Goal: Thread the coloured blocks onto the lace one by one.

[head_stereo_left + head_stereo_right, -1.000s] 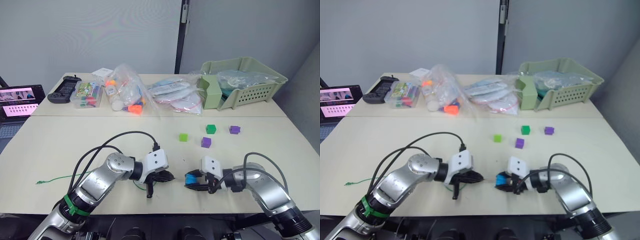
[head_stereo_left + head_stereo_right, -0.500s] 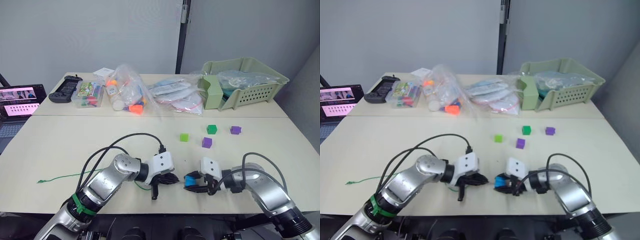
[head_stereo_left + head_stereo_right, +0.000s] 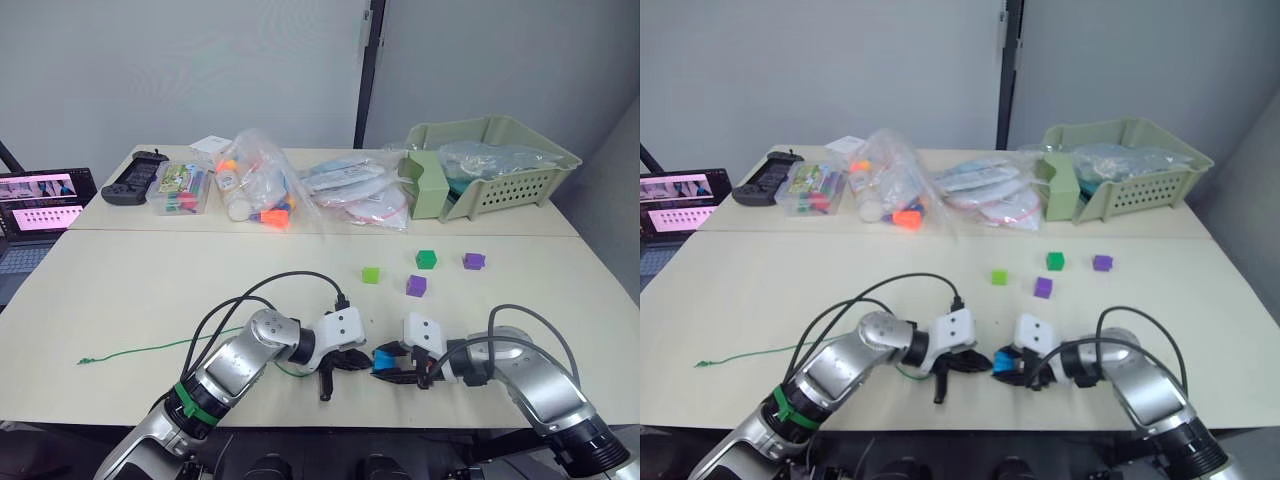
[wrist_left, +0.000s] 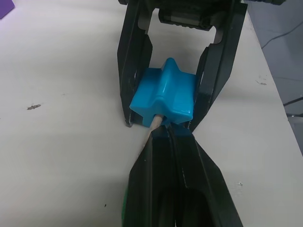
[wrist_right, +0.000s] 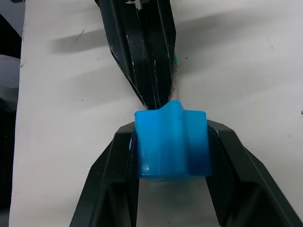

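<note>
Head views: blue block (image 3: 384, 358) clamped in right gripper (image 3: 390, 364), left gripper (image 3: 352, 358) pinching lace (image 3: 150, 349) tip against it; light green (image 3: 371, 274), dark green (image 3: 426, 258) and two purple blocks (image 3: 415, 285) loose, unthreaded. Left wrist view: pale tip (image 4: 155, 124) just entering block. Right wrist view: same, tip not through.

— What can't be made out?
— The lace's pale tip (image 4: 155, 121) vanishes inside the blue block (image 4: 163, 97); how deep is hidden.
— And the string behind?
— Covered by the left gripper (image 4: 165, 135), pinched on it.
</note>
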Controlling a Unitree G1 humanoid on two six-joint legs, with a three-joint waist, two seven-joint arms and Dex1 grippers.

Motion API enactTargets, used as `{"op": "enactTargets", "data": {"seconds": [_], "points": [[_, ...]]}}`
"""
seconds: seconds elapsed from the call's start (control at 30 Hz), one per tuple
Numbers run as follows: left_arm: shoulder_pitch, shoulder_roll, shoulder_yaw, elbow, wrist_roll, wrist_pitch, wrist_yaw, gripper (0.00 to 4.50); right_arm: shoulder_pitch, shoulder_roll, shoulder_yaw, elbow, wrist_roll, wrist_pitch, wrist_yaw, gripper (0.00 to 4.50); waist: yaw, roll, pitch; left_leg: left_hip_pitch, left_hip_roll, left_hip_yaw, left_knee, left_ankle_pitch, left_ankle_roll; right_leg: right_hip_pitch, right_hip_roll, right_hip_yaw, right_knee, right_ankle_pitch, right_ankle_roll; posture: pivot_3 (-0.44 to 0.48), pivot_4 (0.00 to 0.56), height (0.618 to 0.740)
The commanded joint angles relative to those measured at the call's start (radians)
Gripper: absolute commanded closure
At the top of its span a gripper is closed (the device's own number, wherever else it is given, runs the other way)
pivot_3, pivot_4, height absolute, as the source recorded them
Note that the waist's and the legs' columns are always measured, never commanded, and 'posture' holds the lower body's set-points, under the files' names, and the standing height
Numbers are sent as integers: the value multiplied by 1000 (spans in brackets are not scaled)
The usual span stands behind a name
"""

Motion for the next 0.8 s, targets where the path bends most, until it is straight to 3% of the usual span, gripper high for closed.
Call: {"op": "enactTargets", "data": {"seconds": [0.03, 0.27, 0.5, 0.7, 0.8], "points": [[-8, -26, 17, -36, -32, -53, -23, 3962, 2, 20, 1, -52, 19, -4, -11, 3135, 0, 0, 0, 0, 0, 0, 0, 0, 0, 0, 0, 0, 0, 0, 0, 0, 150, 740], [12, 77, 115, -76, -71, -28, -69, 1863, 13, 20, -5, -51, 17, -6, -20, 3135, -6, 0, 0, 0, 0, 0, 0, 0, 0, -1, 0, 0, 0, 0, 0, 0, 150, 740], [67, 176, 151, -64, -51, -81, -85, 1812, 21, 17, -11, -57, 20, -3, -25, 3135, -8, 0, 0, 0, 1, 0, -1, 0, 0, -1, 0, 0, 0, 0, 0, 0, 150, 740], [101, 182, 142, -41, -43, -103, -80, 1812, 25, 10, -16, -69, 25, 6, -23, 3135, -4, 0, 0, 0, 1, 0, -1, 0, 0, -1, -1, 0, 0, 0, 0, 0, 150, 740], [90, 163, 124, -1, -15, -147, -74, 2684, 26, 6, -17, -74, 28, 10, -21, 3135, -6, 0, 0, 0, 0, 0, -1, 0, 0, -1, -1, 0, 0, 0, 0, 0, 150, 740]]}}
